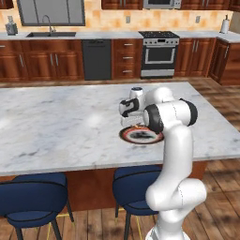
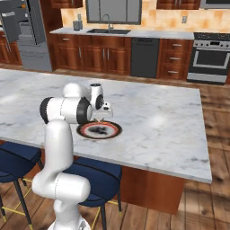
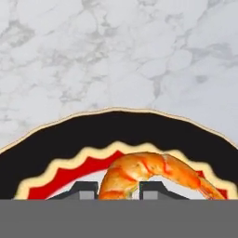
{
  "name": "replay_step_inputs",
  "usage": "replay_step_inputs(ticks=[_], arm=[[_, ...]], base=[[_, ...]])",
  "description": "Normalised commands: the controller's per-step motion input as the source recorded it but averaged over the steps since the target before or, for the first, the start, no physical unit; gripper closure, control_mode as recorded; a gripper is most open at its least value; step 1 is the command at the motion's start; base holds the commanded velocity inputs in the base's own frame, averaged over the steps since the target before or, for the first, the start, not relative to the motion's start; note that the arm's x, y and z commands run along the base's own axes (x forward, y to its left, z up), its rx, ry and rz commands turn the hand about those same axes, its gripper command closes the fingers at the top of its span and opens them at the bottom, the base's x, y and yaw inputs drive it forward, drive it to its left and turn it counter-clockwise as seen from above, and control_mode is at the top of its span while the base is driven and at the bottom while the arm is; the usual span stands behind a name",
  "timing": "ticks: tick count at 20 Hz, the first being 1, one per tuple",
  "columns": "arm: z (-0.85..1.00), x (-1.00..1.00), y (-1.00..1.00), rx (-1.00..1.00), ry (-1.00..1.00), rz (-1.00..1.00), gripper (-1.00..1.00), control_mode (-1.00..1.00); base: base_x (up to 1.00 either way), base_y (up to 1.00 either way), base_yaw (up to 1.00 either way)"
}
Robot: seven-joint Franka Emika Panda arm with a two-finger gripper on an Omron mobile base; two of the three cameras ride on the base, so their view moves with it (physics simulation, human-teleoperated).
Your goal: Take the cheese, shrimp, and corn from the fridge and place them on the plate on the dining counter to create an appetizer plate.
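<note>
Gripper (image 3: 119, 191) sat low over the plate (image 3: 56, 148) on the dining counter (image 3: 116, 56), fingers (image 3: 84, 190) flanking the shrimp (image 3: 148, 173), grip unclear; cheese and corn apparently still to fetch.

White arm folded forward, gripper (image 3: 119, 191) pointing down, fingers slightly parted.

The robot arm (image 1: 176, 154) is white, smooth and round, like fat tubes joined together. Dark black rings sit at its joints, where one tube meets the next. Near its far end is a small white cap with a dark top. Its two finger tips (image 3: 86, 190) are small, dark grey and blocky.
</note>
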Motion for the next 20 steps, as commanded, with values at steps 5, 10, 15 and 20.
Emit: replay_step_inputs(ticks=[5, 10, 15, 20], arm=[[0.58, -0.53, 0.0, 0.0, -0.11, 0.0, -1.0, -1.0], [0.97, -0.85, 0.2, 0.0, -0.1, 0.0, -1.0, -1.0], [0.72, -1.0, 0.37, 0.0, -0.01, 0.02, -1.0, -1.0], [0.87, -1.0, 0.09, 0.0, -0.05, 0.0, -1.0, -1.0]], base=[[0.0, 0.0, 0.0], [0.0, 0.0, 0.0], [0.0, 0.0, 0.0], [0.0, 0.0, 0.0]])
